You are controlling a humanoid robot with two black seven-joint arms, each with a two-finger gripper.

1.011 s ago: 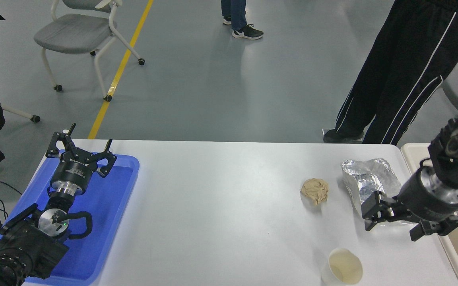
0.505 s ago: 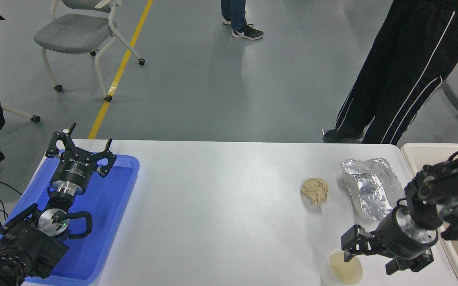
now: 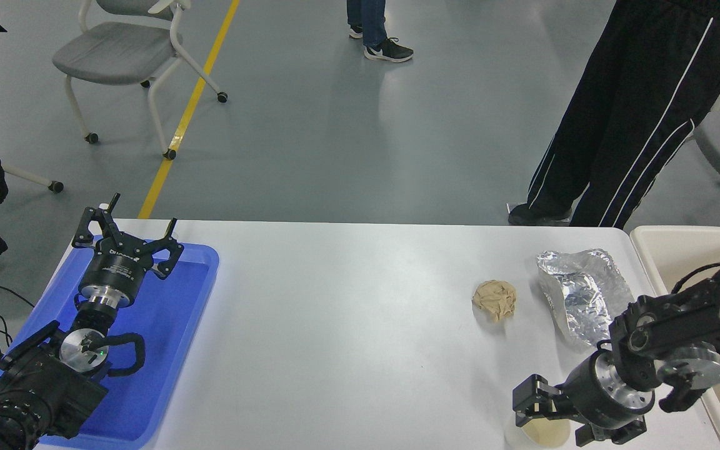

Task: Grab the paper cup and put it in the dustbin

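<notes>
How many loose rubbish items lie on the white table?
3: crumpled paper ball right of centre, silver foil beside it, paper cup at the near edge under the right gripper.

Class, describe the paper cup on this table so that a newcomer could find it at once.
Start at the white table and go to its near right corner, beside the beige dustbin. There the right gripper hangs over the paper cup, partly hiding it. Unlike the crumpled tan paper ball and the silver foil farther back, it is a smooth round cup, pale cream inside.

Print on the left tool (image 3: 127, 232) is too small to read.
</notes>
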